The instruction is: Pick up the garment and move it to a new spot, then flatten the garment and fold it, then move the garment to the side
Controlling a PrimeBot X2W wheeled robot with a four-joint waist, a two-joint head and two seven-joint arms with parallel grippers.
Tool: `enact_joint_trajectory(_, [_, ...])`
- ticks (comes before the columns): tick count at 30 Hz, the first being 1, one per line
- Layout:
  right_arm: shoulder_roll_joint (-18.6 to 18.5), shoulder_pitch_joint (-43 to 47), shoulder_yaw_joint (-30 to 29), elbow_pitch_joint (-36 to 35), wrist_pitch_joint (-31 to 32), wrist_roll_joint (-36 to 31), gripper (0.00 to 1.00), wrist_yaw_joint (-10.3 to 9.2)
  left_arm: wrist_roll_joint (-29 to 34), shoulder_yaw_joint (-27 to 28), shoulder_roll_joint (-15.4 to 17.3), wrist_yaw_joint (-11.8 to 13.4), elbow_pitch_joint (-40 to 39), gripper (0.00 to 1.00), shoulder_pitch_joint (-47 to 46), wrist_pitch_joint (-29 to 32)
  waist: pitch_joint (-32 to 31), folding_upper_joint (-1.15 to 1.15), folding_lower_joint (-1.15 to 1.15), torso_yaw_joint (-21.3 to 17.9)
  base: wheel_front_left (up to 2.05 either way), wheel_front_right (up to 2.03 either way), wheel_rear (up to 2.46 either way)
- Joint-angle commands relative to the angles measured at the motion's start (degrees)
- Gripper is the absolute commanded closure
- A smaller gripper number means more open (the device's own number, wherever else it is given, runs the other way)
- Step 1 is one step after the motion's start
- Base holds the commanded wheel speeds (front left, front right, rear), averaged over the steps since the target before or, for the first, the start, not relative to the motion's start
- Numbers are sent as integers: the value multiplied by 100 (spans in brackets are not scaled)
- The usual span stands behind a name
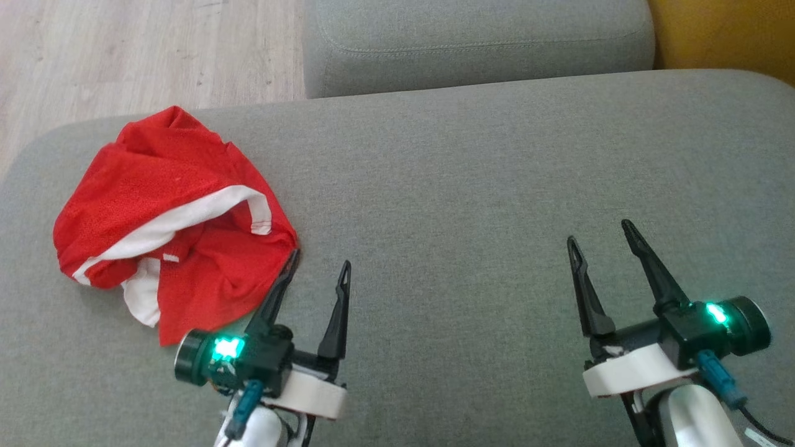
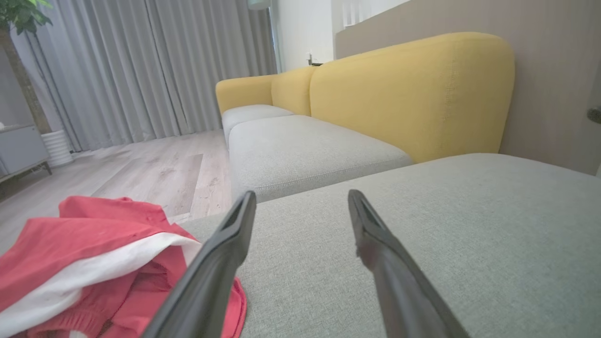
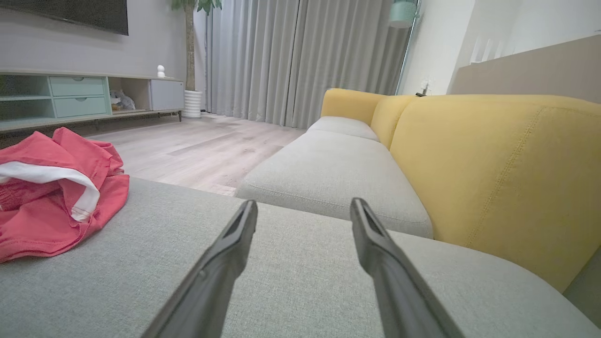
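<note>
I am working over the broad grey cushion, which is offering plenty of bare fabric to my right for a new spot. The red garment is lying crumpled in a heap at the cushion's left end, with a white band curling through its folds. My left gripper is hovering just beside the heap's near corner, jaws spread wide and holding nothing. One fingertip is overlapping the cloth's edge in the head view, though I cannot tell whether it is touching. My right gripper is hanging well apart over bare cushion, jaws equally wide and empty. I am judging the pick-up to be the step in hand, not yet begun. To do it well, I am aiming to bring my left jaws over a raised ridge of the heap rather than its flat hem. I am also planning on pressing into the soft cushion so both fingers are straddling a real fold, then closing fully before lifting, since the thin cloth is looking likely to slip.
</note>
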Motion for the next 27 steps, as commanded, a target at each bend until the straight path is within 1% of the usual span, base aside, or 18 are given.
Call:
enact_joint_trajectory(1, [-50,-173,116,-233,-75,-93,0,-4,31,144,18,27,-218,0,-284,-67,4,0,0,2,0,0,0])
enact_joint_trajectory(6, [-52,-158,72,-216,-159,339,0,-4,-328,462,-180,-156,-324,0,-161,-151,25,0,0,12,0,0,0])
enact_joint_trajectory(9, [-53,-143,6,-168,-210,777,0,-4,-406,661,-294,-297,-336,0,-72,-201,42,0,0,14,0,0,0])
enact_joint_trajectory(13, [-55,-134,43,-49,-277,1129,0,-4,-418,858,-427,-487,-204,0,35,-269,50,0,0,-3,0,0,0])
enact_joint_trajectory(15, [-55,-118,49,71,-286,1326,0,-4,-467,952,-479,-588,-108,0,66,-278,48,0,0,-12,0,0,0])
enact_joint_trajectory(20, [-55,-108,90,528,-286,1788,0,-4,-893,1153,-585,-854,238,0,151,-278,32,0,0,-22,0,0,0])
enact_joint_trajectory(24, [-55,-170,120,642,-286,1801,0,-4,-1141,1247,-614,-1017,386,0,150,-278,22,0,0,-29,0,0,0])
enact_joint_trajectory(27, [-55,-189,123,660,-286,1784,0,-4,-1149,1243,-620,-1045,424,0,135,-278,10,0,0,-17,0,0,0])
